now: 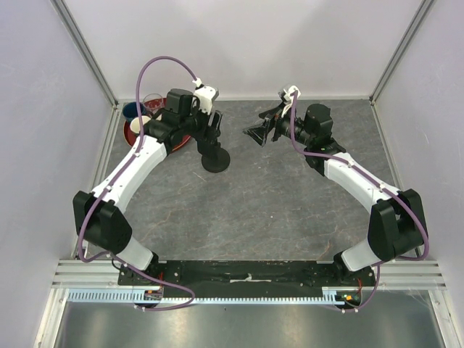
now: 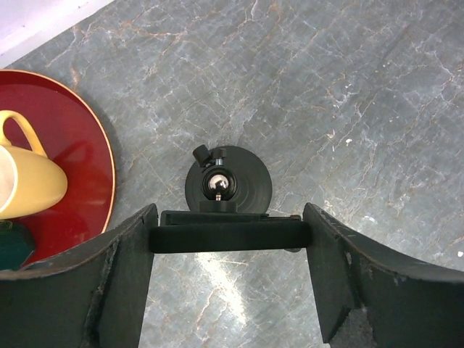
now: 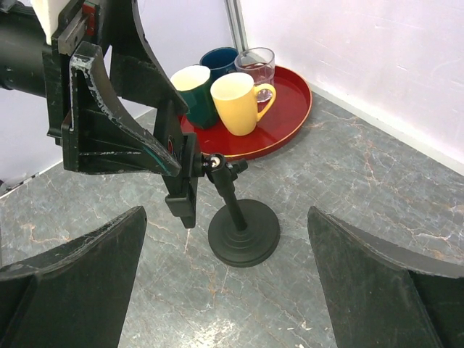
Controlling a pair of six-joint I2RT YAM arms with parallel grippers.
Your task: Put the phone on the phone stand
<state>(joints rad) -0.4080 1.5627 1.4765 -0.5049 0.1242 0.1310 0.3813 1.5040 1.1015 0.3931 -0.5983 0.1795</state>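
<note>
Phone was held edge-on, clamped between the left gripper jaws, with the phone stand just beyond them. The right gripper jaws were spread, empty. Seating seemed in hand; settling into the bracket, then release, would be required.

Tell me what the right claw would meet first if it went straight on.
Most likely the phone stand: its post and disc base lie centred between the fingers of the open right claw. The left claw holding the phone hangs beside that line.
</note>
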